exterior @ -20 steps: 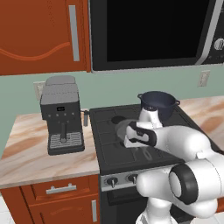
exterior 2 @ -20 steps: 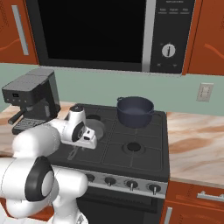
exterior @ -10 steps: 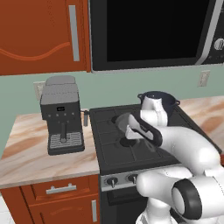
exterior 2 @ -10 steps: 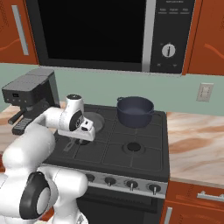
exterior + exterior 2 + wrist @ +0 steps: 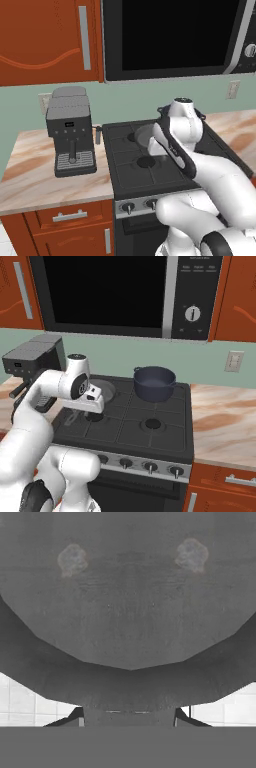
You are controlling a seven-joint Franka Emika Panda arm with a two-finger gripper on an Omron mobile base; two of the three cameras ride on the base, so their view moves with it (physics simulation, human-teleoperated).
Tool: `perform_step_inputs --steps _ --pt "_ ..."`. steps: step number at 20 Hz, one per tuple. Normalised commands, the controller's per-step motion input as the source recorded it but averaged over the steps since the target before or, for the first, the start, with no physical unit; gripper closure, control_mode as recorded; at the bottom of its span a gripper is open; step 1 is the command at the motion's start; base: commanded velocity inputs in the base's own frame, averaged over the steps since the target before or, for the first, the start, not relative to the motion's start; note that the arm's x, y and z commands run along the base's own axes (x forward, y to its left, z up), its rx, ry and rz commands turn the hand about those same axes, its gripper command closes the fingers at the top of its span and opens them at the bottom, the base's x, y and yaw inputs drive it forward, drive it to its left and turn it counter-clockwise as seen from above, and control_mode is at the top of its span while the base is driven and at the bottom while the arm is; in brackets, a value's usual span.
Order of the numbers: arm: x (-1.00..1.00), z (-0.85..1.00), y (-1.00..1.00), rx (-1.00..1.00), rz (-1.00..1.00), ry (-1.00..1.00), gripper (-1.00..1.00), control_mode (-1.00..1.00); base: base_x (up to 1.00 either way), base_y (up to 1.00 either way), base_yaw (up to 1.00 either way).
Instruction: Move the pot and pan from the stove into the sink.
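1. Pan (image 5: 130, 597) up off the stove (image 5: 150, 428), carried above its left burners; seen close in the hand view, speckled grey, round, shallow.
2. Fingers (image 5: 95, 406) well apart, apparently on either side of the pan's broad handle; grip point itself hidden behind the hand, so hold judged rather than seen.
3. Likely stiff metal, moderately heavy, weight far out from the handle; prone to droop or swing if turned fast; best held near the handle's root, kept level.
4. Pot (image 5: 154, 383) sitting on the back right burner; deep, rigid, probably heavier; smooth walls slippery, so take by the rim or a side lug.
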Motion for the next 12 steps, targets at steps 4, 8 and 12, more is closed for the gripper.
perform_step_inputs --steps 4,8,12 --pt "-0.62 0.42 0.00 0.00 0.04 -0.05 1.00 -1.00 0.00 0.00 0.00" --pt "-0.66 0.42 0.00 0.00 0.05 -0.11 1.00 -1.00 0.00 0.00 0.00" --pt "-0.59 0.43 0.00 0.00 0.07 -0.16 1.00 -1.00 0.00 0.00 0.00"
